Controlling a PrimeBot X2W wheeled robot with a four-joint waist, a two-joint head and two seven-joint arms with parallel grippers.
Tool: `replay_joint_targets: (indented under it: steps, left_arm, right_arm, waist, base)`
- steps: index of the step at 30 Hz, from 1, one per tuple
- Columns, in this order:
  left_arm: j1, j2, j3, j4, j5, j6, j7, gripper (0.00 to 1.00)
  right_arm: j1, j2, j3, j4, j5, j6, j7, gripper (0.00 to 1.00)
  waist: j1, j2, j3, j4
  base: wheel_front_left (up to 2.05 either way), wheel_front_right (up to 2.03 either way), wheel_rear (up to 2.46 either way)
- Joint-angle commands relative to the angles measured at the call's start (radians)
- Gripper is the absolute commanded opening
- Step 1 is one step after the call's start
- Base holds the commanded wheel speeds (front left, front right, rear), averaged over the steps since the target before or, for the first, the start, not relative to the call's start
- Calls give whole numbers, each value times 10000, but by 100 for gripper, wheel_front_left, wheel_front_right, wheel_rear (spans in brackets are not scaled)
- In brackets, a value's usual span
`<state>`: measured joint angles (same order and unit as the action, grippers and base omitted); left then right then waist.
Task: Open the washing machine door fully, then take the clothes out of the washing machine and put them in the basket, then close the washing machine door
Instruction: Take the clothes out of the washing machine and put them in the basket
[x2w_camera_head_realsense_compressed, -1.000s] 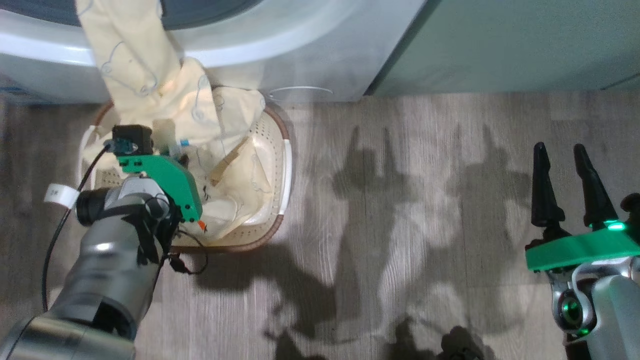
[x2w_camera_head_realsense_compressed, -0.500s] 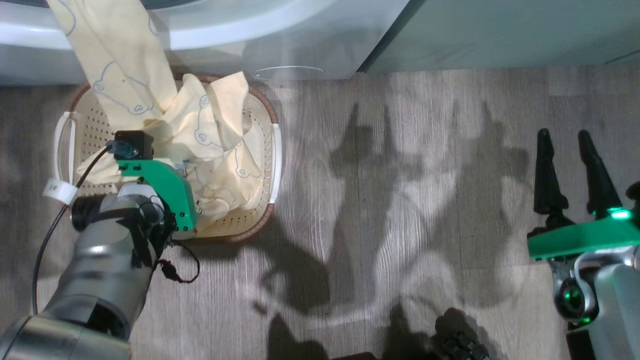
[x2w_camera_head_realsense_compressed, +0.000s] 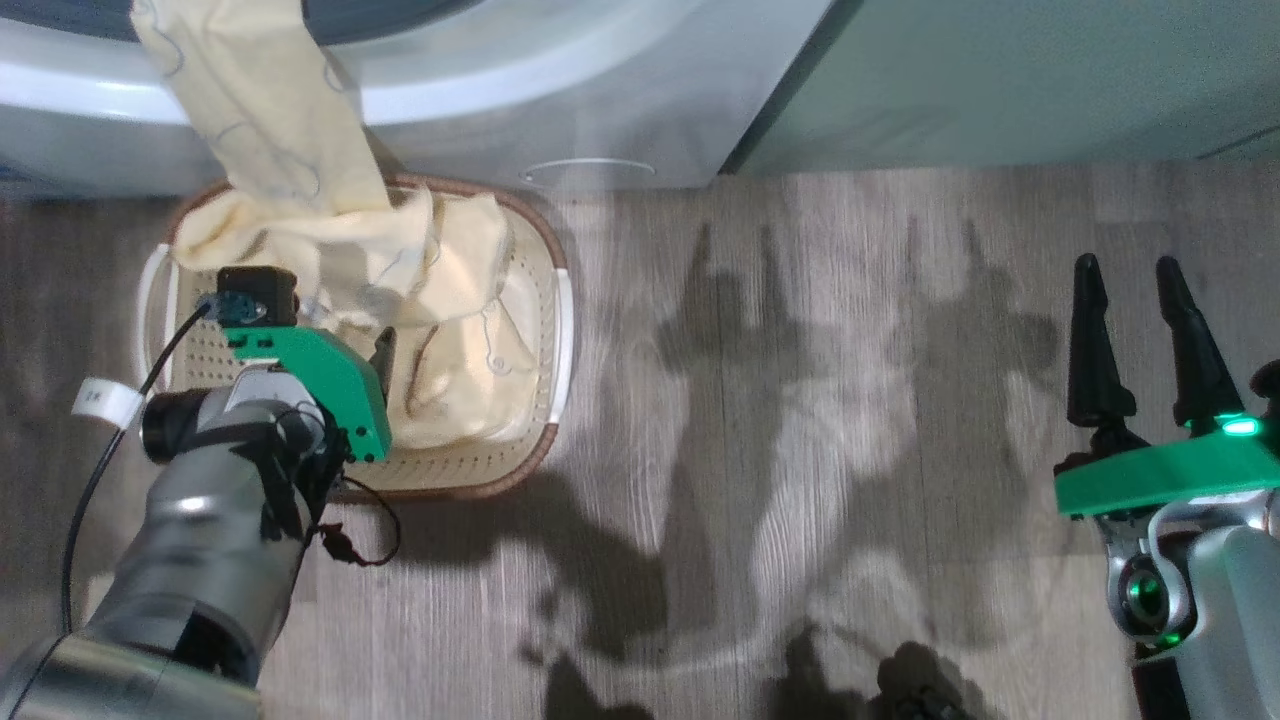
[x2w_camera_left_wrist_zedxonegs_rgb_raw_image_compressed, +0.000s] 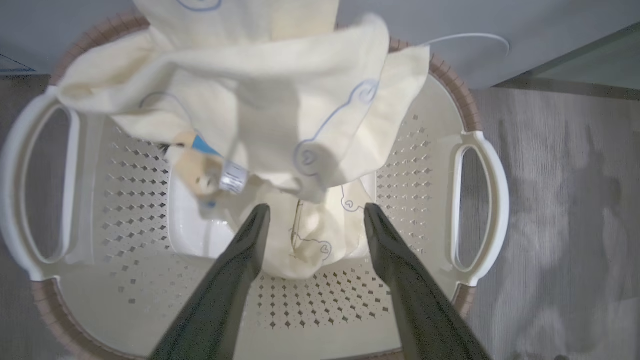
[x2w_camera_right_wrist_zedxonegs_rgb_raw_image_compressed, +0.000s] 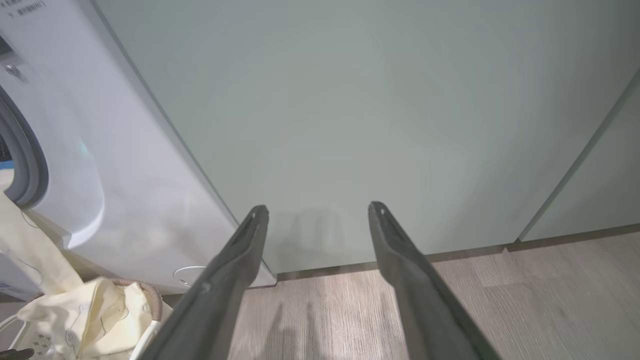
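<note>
The pale yellow clothes (x2w_camera_head_realsense_compressed: 270, 130) hang as a long strip from the mouth of the white washing machine (x2w_camera_head_realsense_compressed: 520, 100) down into the cream basket (x2w_camera_head_realsense_compressed: 520, 470) on the floor in front of it. In the left wrist view the clothes (x2w_camera_left_wrist_zedxonegs_rgb_raw_image_compressed: 280, 110) lie bunched over the basket (x2w_camera_left_wrist_zedxonegs_rgb_raw_image_compressed: 415, 165), with a small blue piece (x2w_camera_left_wrist_zedxonegs_rgb_raw_image_compressed: 205, 145) among them. My left gripper (x2w_camera_left_wrist_zedxonegs_rgb_raw_image_compressed: 315, 212) hovers just above that pile, open, gripping nothing; the head view shows this left gripper (x2w_camera_head_realsense_compressed: 375, 350) over the basket. My right gripper (x2w_camera_head_realsense_compressed: 1130, 275) stands open and empty over the floor at far right. The washing machine door is out of view.
Sage-green cabinet fronts (x2w_camera_head_realsense_compressed: 1000, 80) stand to the right of the washer, and my right gripper (x2w_camera_right_wrist_zedxonegs_rgb_raw_image_compressed: 317, 210) faces them (x2w_camera_right_wrist_zedxonegs_rgb_raw_image_compressed: 375, 125). Grey wood floor (x2w_camera_head_realsense_compressed: 800, 450) stretches between the basket and the right arm. A black cable loops beside my left forearm (x2w_camera_head_realsense_compressed: 360, 540).
My left gripper has opened and let go of the cloth, which has settled lower into the basket. The head camera shifted slightly. The right gripper has stayed put.
</note>
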<state>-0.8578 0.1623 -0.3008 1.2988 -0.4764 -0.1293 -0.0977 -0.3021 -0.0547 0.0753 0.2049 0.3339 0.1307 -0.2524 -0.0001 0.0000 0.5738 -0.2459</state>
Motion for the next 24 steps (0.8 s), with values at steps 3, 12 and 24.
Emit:
replay_joint_targets:
  steps: [3,12,24]
  left_arm:
    - [258,375,124,-84,-79,3,-452,100]
    - [425,516,128,-247,-224,-8,-1504,100]
    - [2088,1001,1745,-4144,18,307,-1638,100]
  right_arm:
    - [165,-9,151,-199,-46,0,-94,100]
    - [525,-12,152,-66,-7,0,-94,100]
    - [1123,-8,69,6,21,0,-94,100]
  waist:
    - [1,0,-381,65]
    - [1,0,-1359,196]
    - [1,0,-2448,308]
  base:
    - [0,0,0]
    - [0,0,0]
    - [0,0,0]
